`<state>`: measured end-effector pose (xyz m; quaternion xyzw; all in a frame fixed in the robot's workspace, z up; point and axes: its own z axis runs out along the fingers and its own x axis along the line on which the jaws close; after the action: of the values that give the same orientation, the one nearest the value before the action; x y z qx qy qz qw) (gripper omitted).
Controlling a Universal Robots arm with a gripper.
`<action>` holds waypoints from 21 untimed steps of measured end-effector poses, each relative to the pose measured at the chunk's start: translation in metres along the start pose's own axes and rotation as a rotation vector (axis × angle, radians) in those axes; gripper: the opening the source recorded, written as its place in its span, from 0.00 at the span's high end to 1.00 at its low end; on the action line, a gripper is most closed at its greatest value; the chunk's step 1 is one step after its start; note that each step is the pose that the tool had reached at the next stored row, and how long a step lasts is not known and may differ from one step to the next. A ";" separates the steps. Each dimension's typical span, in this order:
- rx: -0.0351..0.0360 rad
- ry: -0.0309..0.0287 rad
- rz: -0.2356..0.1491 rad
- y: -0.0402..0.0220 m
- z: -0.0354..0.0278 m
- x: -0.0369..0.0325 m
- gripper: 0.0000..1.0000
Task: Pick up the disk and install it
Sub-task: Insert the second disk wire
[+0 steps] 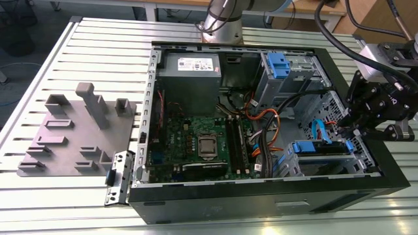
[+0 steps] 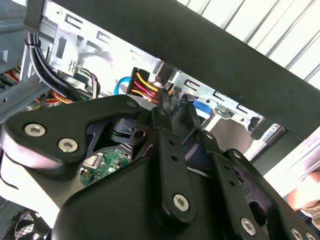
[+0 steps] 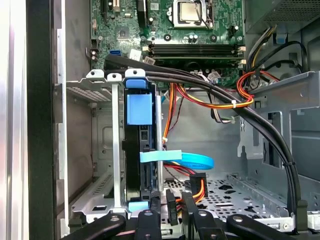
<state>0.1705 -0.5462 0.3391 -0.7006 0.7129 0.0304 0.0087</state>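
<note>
Lower right of the exterior view: black multi-link gripper at the edge of the open black computer case, right beside the silver-grey hard drive in its blue plastic carrier frame. Drive seated edge-on in the grey metal drive cage; seen in the first wrist view upright between cage walls, blue tab on top. Finger state: cannot tell, linkages block the tips. Green motherboard at frame centre. Grey fixture plate at left on the slatted table.

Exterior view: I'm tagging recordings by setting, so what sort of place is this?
Likely a robotics lab workbench: an open black desktop computer case lies on a slatted white metal table, beside a grey plastic fixture plate.
</note>
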 end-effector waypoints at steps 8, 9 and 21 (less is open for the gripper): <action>-0.0016 -0.0001 0.000 -0.0010 0.0003 -0.0002 0.69; -0.0016 0.0000 0.000 -0.0010 0.0003 -0.0002 0.71; -0.0017 -0.0001 0.000 -0.0010 0.0003 -0.0002 0.84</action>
<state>0.1714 -0.5461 0.3388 -0.7005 0.7129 0.0311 0.0081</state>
